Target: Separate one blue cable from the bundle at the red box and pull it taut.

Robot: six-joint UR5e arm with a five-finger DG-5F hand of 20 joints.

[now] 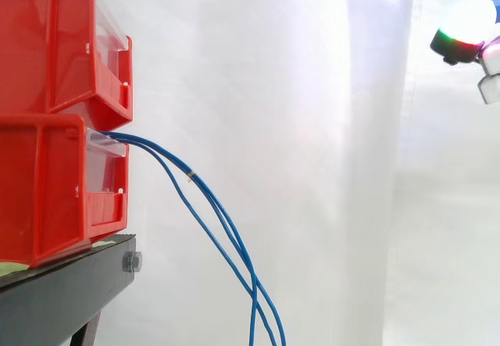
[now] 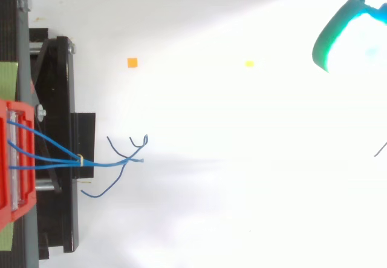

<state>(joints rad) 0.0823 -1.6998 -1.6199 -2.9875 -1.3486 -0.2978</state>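
In the side view, two red bins (image 1: 55, 119) stand stacked at the left of the frame on a black stand (image 1: 70, 283). The blue cables (image 1: 184, 169) leave the front of the lower bin. They arc down and to the right as a close, slack bundle. Their long axis runs from the middle left to the bottom centre, where they pass out of the frame. A small pale band (image 1: 191, 176) sits on them just right of the lower bin. The hand (image 1: 467, 24) shows at the upper right edge as a white, green and red glow, well apart from the cables. Whether it is open or closed cannot be told.

The top view adds what the level view hides. Thin blue strands (image 2: 100, 164) fan out of the red bin (image 2: 12, 189) at the left edge and meet at the band (image 2: 81, 158). From there they spread rightward into loose, curled free ends over the white floor. An orange marker (image 2: 132, 63) and a yellow marker (image 2: 249, 64) lie above them. The hand (image 2: 344, 32) glows cyan and green in the upper right corner, far from the strands.
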